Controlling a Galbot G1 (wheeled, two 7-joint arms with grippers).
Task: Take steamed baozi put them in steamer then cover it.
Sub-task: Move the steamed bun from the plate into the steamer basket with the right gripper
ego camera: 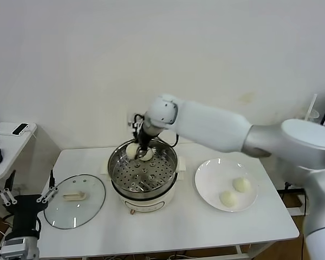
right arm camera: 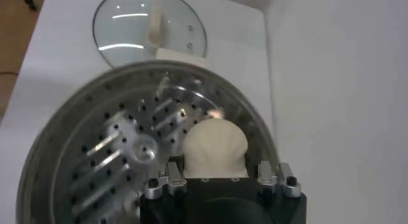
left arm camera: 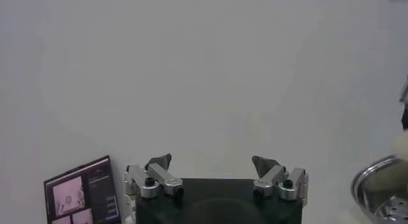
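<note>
At the centre of a white table (ego camera: 168, 230) stands the steamer (ego camera: 143, 172), a shiny steel pot with a perforated tray on a white base. The right gripper (ego camera: 142, 146) reaches down over its far rim, its fingers pinching a steamed baozi (right arm camera: 215, 150); the wrist view shows the bun squeezed between them just above the tray, its lower part hidden by the gripper body. From the head view a second bun (ego camera: 132, 150) sits at the far middle of the tray, partly masked by the gripper, so whether the two buns touch cannot be made out. To the right lies a white plate (ego camera: 208, 183) with two more buns (ego camera: 234, 192) near its right side, slightly apart. The cover (ego camera: 75, 200), a glass lid with a cream handle, lies flat on the table left of the steamer. The left gripper (ego camera: 27, 196) waits off the table's near left corner, fingers spread wide with nothing between them.
</note>
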